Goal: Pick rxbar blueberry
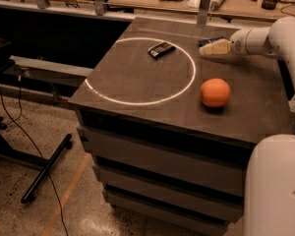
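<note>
Claw [214, 48] hangs low at the counter's [265, 112] far right, touching or just beside the rxbar blueberry [210, 41], which lies flat outside the white circle [142, 103]. Can't tell if the claw is released or clenched. Low approach probably suits a thin flat bar. Orange [215, 92] and black-and-grey bar [161, 49] are well apart from it.
</note>
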`<state>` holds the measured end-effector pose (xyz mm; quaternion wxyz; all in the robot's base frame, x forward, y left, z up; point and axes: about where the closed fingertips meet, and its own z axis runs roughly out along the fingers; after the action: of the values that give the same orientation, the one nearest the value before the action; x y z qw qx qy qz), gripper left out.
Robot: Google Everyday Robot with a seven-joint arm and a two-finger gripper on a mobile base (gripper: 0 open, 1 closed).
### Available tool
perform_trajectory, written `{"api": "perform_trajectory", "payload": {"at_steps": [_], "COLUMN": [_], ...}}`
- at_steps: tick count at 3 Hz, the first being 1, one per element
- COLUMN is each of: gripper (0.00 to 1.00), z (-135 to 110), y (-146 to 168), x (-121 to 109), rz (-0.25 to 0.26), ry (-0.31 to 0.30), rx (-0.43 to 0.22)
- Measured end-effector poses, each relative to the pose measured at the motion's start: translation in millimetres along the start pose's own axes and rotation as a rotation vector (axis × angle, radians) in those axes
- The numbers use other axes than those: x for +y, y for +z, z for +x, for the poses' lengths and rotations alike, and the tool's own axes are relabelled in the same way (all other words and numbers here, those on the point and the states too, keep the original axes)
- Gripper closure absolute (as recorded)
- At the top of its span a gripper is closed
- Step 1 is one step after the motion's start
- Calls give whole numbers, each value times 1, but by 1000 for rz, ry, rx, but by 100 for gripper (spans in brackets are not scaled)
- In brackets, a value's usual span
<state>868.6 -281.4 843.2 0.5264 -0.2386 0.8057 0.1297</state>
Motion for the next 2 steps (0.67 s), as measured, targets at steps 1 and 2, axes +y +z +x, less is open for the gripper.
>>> {"api": "perform_trajectory", "payload": {"at_steps": [1,2], "gripper": [0,0], "z": [1,-1], "y": [6,11], "x": [-6,-15], "rz": [29,81], "ry": [17,21], "rx": [-11,-11]}}
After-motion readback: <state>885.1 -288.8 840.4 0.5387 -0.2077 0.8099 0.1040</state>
